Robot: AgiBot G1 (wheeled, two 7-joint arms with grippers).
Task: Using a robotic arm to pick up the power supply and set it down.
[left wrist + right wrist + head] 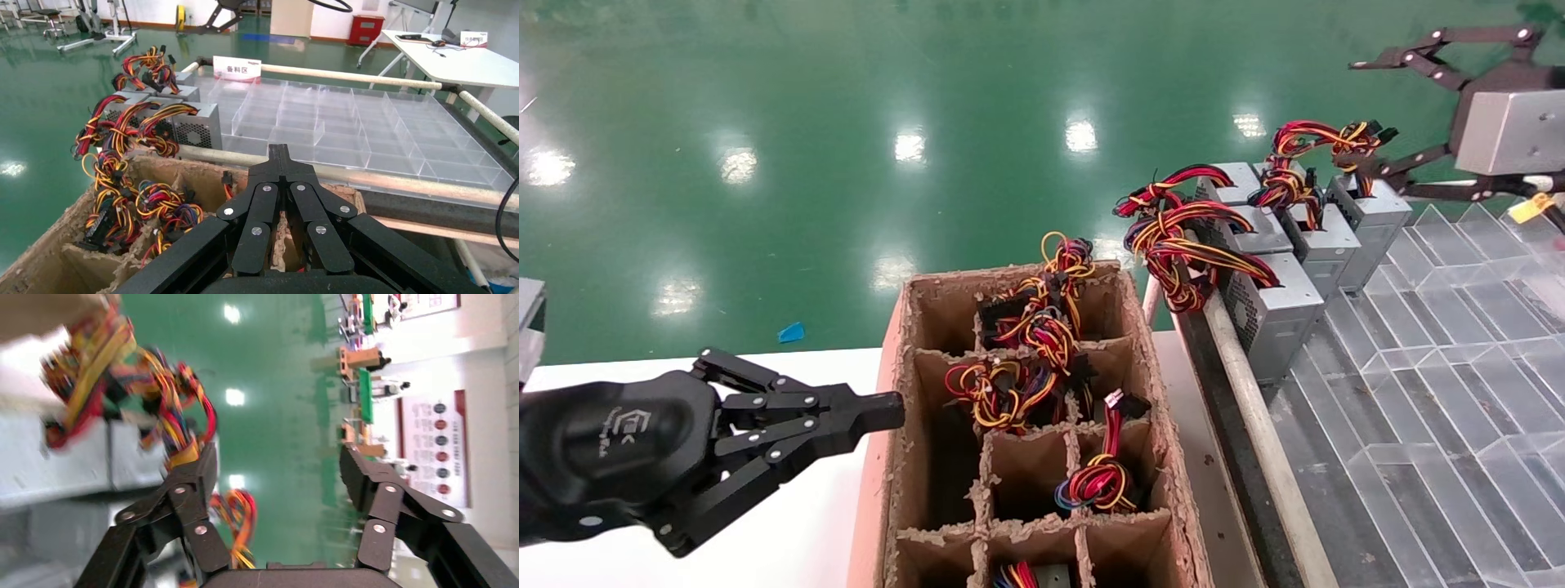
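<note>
Several silver-grey power supplies with red, yellow and black wire bundles stand in a row at the far-left edge of the clear tray. My right gripper hangs open at the far end of that row. It holds nothing, and one finger is close to the last unit's wires. In the right wrist view the open right gripper frames green floor, with blurred power supplies beside one finger. My left gripper is shut and empty, beside the cardboard box; its shut fingertips point over the box.
The divided cardboard box holds more wire bundles in its cells. A pipe rail runs between box and tray. The clear tray has many compartments. A white table lies under the left arm.
</note>
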